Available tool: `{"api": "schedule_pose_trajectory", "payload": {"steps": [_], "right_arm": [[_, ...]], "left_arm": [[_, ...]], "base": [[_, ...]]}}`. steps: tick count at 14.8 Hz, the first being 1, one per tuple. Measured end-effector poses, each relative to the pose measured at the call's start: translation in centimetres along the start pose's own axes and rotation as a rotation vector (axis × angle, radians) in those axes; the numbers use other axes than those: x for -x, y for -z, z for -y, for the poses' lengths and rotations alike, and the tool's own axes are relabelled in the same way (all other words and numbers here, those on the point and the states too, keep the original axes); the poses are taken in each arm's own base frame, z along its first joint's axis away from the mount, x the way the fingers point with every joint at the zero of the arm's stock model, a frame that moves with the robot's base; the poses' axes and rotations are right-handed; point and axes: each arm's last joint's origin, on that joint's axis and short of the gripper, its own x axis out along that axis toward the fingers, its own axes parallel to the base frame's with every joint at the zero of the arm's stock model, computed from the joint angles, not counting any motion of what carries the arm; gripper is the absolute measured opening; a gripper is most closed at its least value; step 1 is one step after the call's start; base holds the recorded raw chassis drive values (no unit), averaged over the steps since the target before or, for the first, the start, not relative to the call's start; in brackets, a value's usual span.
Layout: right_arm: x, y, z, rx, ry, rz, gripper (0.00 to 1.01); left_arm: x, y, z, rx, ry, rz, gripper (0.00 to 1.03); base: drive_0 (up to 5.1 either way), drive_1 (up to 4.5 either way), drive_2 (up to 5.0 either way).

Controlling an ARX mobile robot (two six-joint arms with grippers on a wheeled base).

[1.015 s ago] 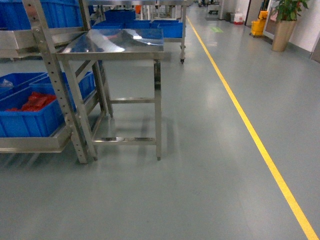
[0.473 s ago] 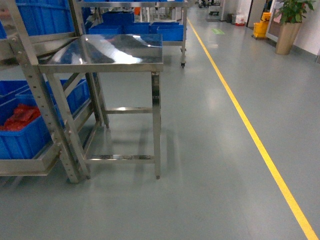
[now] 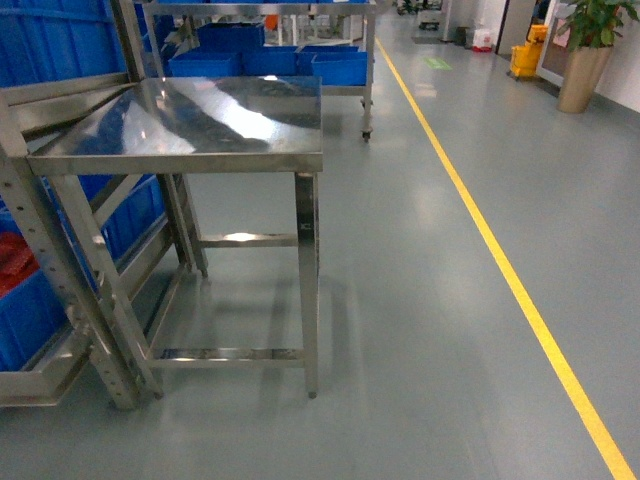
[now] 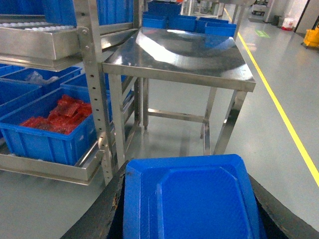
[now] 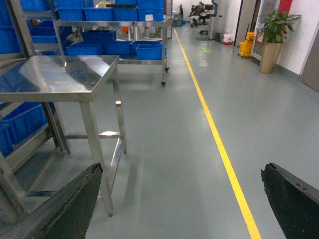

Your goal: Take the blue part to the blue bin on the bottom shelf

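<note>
spotter: left tool (image 4: pixel 192 221) first, how does it stand?

logger: clenched on the blue part (image 4: pixel 184 186). in the left wrist view its dark fingers (image 4: pixel 102 216) press against both sides of the flat blue piece, which fills the bottom of that view.

spotter: and the right tool (image 5: pixel 179 204)?

logger: released. its two fingers are spread wide, with grey floor (image 5: pixel 169 149), a table leg and a yellow line showing between them.

spotter: where is the bottom shelf (image 4: pixel 45 167)?

logger: low on the left in the left wrist view, in a steel rack (image 4: pixel 97 99). a blue bin (image 4: pixel 55 142) sits on it just behind the shiny front rail and holds red pieces (image 4: pixel 60 112). more blue bins stand behind that one.

spotter: is the part near the bin?

logger: no, they are apart. the part is up in the tool, to the right of the rack's upright post, and the bin lies beyond that post, further left.

spotter: what else is close?

logger: a steel tabletop (image 4: pixel 189 55) on four legs stands right against the rack. its surface is shiny and reflects the bins beyond it. a yellow line (image 3: pixel 500 270) runs along the floor on the right, well away from the tabletop.

spotter: do the tools show in the head view?

logger: no, neither one.
</note>
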Motion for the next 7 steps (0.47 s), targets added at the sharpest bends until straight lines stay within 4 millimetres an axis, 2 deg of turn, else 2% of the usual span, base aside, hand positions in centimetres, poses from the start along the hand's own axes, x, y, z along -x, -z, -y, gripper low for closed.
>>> {"api": "schedule_pose_trajectory", "payload": {"steps": [7], "right_arm": [[0.00, -0.02, 0.00, 0.000, 0.000, 0.002, 0.98]], "left_arm": [[0.00, -0.04, 0.00, 0.002, 0.000, 0.003, 0.44]], "base": [[0.0, 4.18, -4.1]]}}
